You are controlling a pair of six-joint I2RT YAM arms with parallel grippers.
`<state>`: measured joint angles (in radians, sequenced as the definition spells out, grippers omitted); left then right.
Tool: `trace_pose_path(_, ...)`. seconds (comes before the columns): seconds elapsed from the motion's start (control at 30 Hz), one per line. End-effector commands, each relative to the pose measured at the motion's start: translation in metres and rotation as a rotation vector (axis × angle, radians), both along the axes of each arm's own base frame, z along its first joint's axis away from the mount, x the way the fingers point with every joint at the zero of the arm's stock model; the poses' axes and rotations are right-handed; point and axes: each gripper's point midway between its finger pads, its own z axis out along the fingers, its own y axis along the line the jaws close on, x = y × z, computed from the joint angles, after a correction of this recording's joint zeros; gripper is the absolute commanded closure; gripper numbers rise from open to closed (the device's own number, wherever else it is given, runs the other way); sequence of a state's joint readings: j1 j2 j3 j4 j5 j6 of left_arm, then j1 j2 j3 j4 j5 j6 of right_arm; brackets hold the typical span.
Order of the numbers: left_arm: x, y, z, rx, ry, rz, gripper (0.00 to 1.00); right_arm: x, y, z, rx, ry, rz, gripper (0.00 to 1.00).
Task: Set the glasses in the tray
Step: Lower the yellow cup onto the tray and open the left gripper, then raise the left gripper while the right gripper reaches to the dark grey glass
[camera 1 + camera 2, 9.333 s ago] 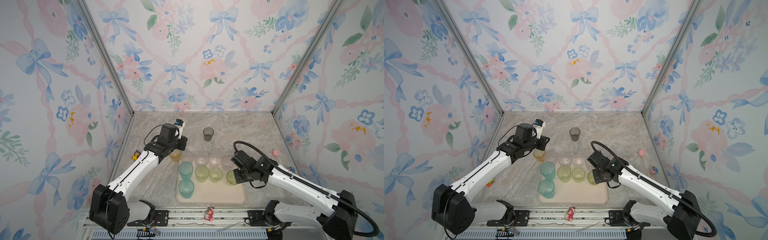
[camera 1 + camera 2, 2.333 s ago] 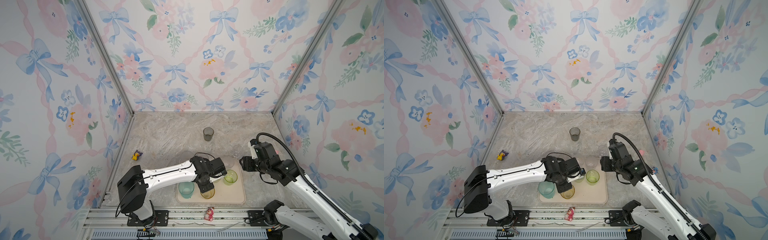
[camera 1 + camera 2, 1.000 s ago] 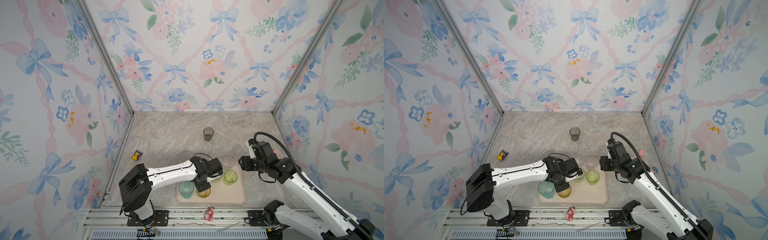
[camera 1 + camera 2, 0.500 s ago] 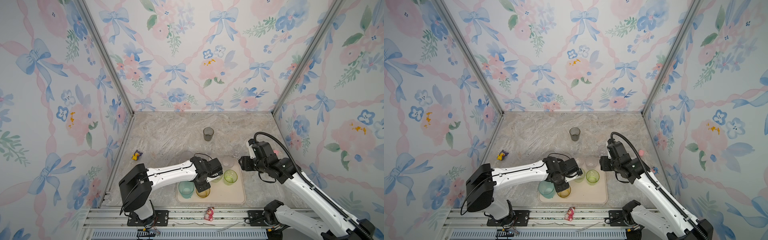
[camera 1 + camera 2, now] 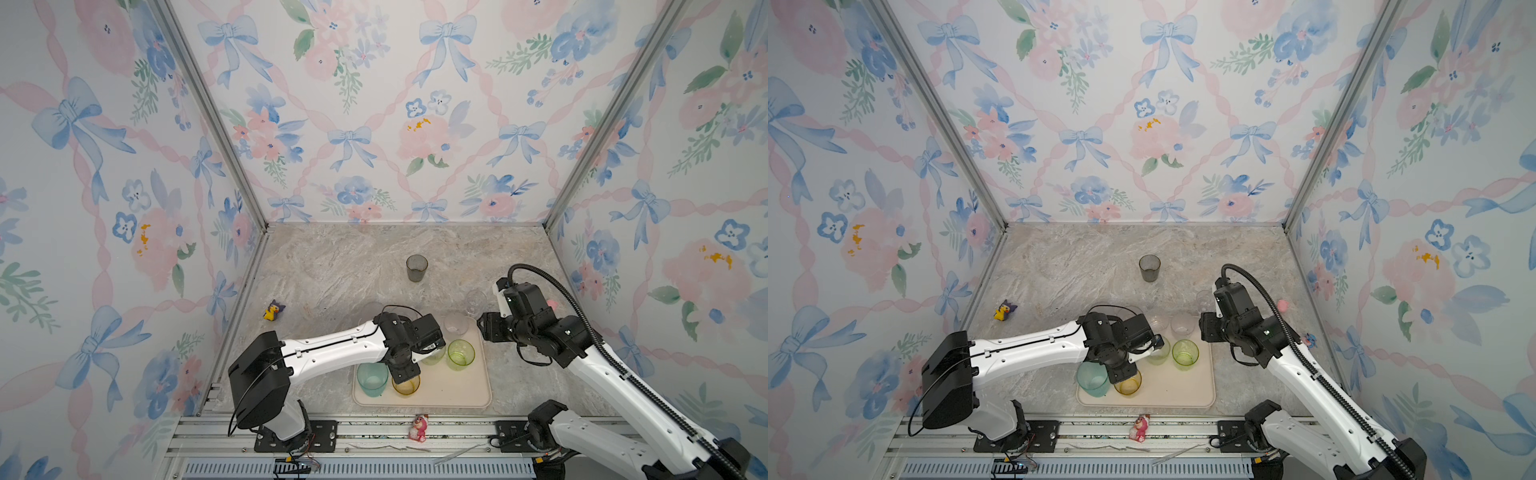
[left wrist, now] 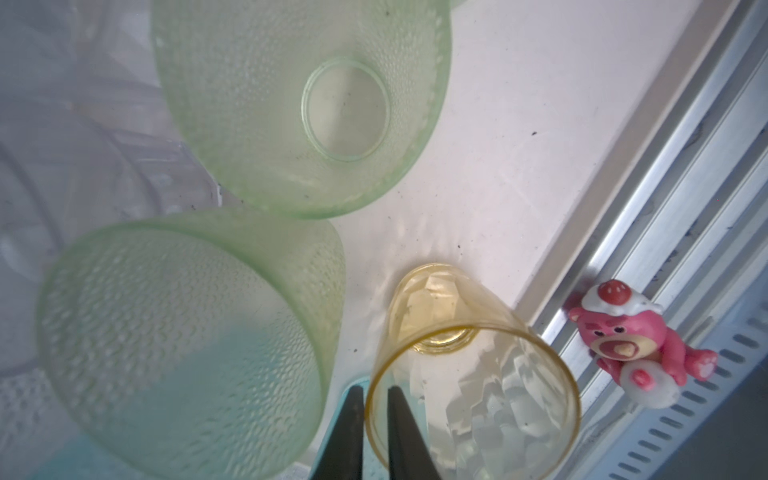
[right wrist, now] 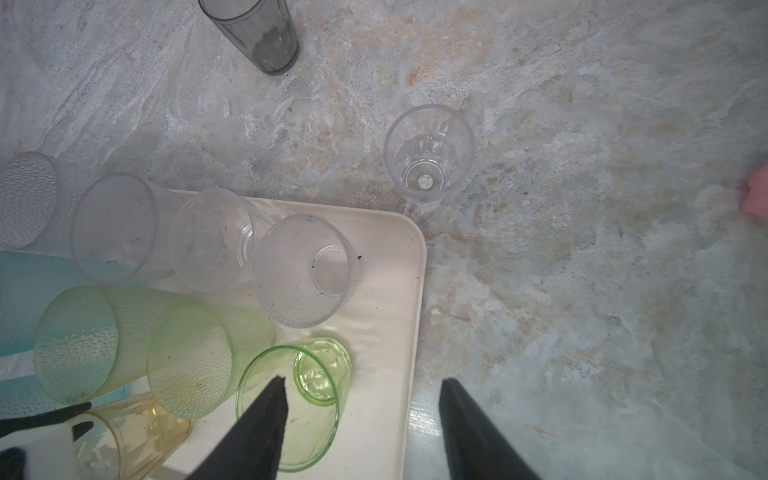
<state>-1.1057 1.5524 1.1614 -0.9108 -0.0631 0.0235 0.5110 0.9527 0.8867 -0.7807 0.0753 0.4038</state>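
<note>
Left hand (image 6: 374,390) straddles the rim of the yellow glass (image 6: 469,374), fingers (image 6: 347,440) slightly parted, not pinching. Glass stands upright at near left of the tray (image 5: 453,386), just beside a teal glass (image 5: 372,376). We withdraw straight up, so neither finger drags the rim.

**Occlusion / cropping notes**

Both top views: small yellow translucent tumbler (image 5: 405,385) partly covered by left arm's black wrist (image 5: 409,334). Pale green dimpled tumbler (image 5: 434,356) beside it partly covered too.

Right wrist cam: smoky grey ribbed tumbler (image 7: 257,37) cut by frame edge. Tall frosted teal tumbler (image 7: 20,291) cropped. Pink blob (image 7: 757,198) at edge blurred, can't ID.

Left wrist cam: clear tumblers (image 6: 83,137) out of focus, count unclear.
</note>
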Motion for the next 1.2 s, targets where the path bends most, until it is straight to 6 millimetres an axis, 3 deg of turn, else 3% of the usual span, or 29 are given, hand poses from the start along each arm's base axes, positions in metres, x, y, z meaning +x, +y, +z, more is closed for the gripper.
trace_pose_path(0.0, 0.000, -0.006, 0.019, -0.064, -0.012, -0.010, 0.85, 0.001, -0.003, 0.004, 0.006, -0.019, -0.017, 0.39)
trace_pose_path(0.17, -0.003, -0.013, 0.042, -0.142, -0.021, -0.027, 0.85, 0.001, -0.003, 0.005, 0.009, -0.020, -0.013, 0.39)
trace_pose_path(0.3, 0.005, -0.023, 0.086, -0.261, -0.091, -0.025, 0.85, 0.004, 0.000, 0.007, 0.010, -0.021, -0.003, 0.39)
trace_pose_path(0.43, 0.052, -0.015, 0.137, -0.378, -0.251, 0.141, 0.82, 0.013, 0.007, 0.015, 0.013, -0.033, 0.016, 0.39)
trace_pose_path(0.63, 0.138, 0.046, 0.188, -0.608, -0.400, 0.522, 0.80, 0.047, 0.023, 0.040, -0.004, -0.076, 0.047, 0.40)
trace_pose_path(0.73, 0.172, 0.085, 0.188, -0.687, -0.447, 0.685, 0.80, 0.073, 0.037, 0.051, -0.022, -0.069, 0.071, 0.46)
trace_pose_path(0.87, 0.198, 0.123, 0.164, -0.731, -0.457, 0.852, 0.80, 0.115, 0.061, 0.052, -0.031, -0.045, 0.117, 0.52)
trace_pose_path(1.17, 0.216, 0.124, 0.127, -0.747, -0.401, 0.881, 0.80, 0.203, 0.101, 0.012, -0.059, 0.048, 0.169, 0.61)
